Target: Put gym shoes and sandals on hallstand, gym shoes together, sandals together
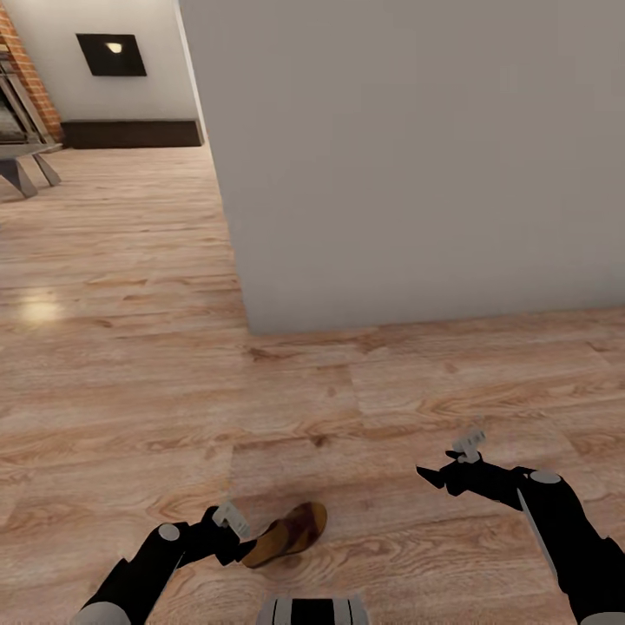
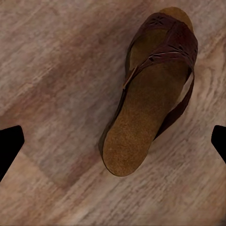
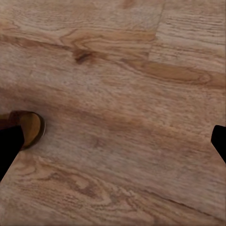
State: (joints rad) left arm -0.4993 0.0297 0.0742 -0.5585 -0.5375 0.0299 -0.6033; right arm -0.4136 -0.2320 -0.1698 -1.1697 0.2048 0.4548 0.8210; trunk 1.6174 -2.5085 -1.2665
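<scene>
Sandal of dark brown leather with a tan footbed lies on the corridor floor, low in my head view and just beside my left tool. My left arm reaches in from the lower left corner, bent at the elbow, its wrist angled down toward the planks. In the left wrist view the sandal lies flat between my two dark fingertips, which stand wide apart at either edge, touching nothing; the shoe sits nearer one finger than the other. I cannot tell where the second sandal is.

To the right, a plain pale wall takes up much of the head view. My right arm comes in from the lower right corner, its right tool pointing left over bare planks, well apart from the sandal. In the right wrist view its fingertips are also spread wide, and a sliver of the sandal's toe shows beside one of them, partly hidden.
</scene>
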